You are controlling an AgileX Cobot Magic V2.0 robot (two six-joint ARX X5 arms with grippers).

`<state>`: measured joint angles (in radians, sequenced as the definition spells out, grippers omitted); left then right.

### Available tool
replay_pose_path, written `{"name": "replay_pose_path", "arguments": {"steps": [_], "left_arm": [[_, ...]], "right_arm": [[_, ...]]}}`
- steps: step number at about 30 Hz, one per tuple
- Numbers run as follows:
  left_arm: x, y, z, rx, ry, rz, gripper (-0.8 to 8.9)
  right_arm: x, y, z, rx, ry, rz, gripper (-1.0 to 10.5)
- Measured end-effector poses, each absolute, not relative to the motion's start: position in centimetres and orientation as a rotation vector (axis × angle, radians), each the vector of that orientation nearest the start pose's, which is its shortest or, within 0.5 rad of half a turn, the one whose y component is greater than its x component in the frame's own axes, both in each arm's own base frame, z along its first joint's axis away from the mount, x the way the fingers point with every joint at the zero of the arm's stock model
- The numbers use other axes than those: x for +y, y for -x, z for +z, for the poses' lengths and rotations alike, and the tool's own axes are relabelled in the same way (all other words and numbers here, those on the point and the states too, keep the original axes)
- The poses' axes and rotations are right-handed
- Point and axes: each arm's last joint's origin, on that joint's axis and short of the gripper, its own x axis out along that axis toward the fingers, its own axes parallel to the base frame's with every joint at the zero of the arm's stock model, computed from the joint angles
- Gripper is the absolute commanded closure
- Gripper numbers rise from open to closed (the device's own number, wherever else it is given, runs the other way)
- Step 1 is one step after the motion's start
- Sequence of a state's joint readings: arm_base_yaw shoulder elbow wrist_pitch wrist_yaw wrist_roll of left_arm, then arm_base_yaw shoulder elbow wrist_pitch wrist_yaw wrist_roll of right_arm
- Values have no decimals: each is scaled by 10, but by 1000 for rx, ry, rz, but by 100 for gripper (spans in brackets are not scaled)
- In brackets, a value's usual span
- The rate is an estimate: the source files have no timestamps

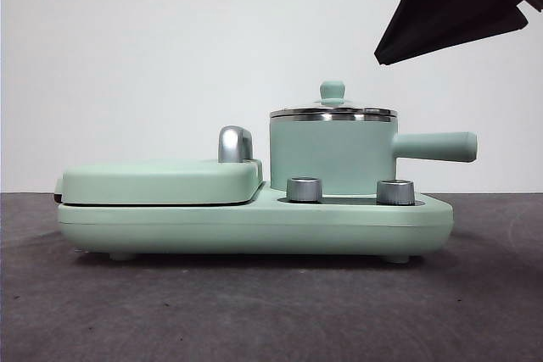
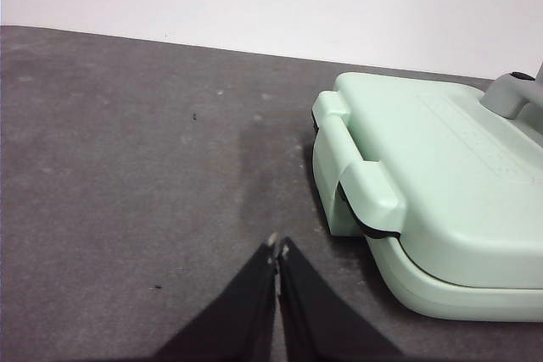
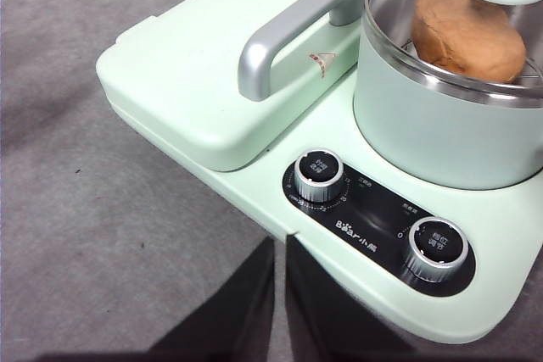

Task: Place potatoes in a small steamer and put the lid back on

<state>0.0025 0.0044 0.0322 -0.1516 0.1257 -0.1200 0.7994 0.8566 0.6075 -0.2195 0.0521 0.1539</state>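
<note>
- Small steamer (image 1: 333,157): mint green pot, right of centre in the front view, standing on the cooker base (image 1: 254,225); straight side handle (image 1: 435,147) points right.
- Lid (image 1: 333,111): seated on the steamer's steel rim, green knob (image 1: 332,90) upright.
- Potatoes (image 3: 467,30): one orange-brown lump inside the steamer, seen through the glass at upper right of the right wrist view.
- Griddle cover (image 1: 161,181): flat, closed, left of the steamer; silver handle (image 1: 235,144) beside the pot.
- Two steel dials (image 1: 305,189) on the base front.
- Left gripper (image 2: 277,249): jaws pressed together, empty, over bare table (image 2: 136,167) near the griddle's end.
- Right gripper (image 3: 280,252): jaws nearly together, holding nothing, by the dial panel; dark arm at upper right of the front view.
</note>
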Motion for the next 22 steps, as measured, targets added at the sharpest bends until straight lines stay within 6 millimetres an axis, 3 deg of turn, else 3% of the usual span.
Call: {"name": "replay_pose_path", "arguments": {"steps": [7,10,13,18,22], "left_arm": [[-3,-95,160,130,128,-116,808],[-3,-95,160,131,128,-116,808],[-3,-95,160,130,128,-116,808],[-3,-95,160,131,128,-116,808],[-3,-95,160,131,128,-116,808]], "right_arm": [[131,-131,257,483,75,691,929],[120,-131,259,443,132,622,929],[95,-130,257,366,127,511,929],[44,-117,219,252,63,254,929],[17,-103,199,120,17,63,929]]}}
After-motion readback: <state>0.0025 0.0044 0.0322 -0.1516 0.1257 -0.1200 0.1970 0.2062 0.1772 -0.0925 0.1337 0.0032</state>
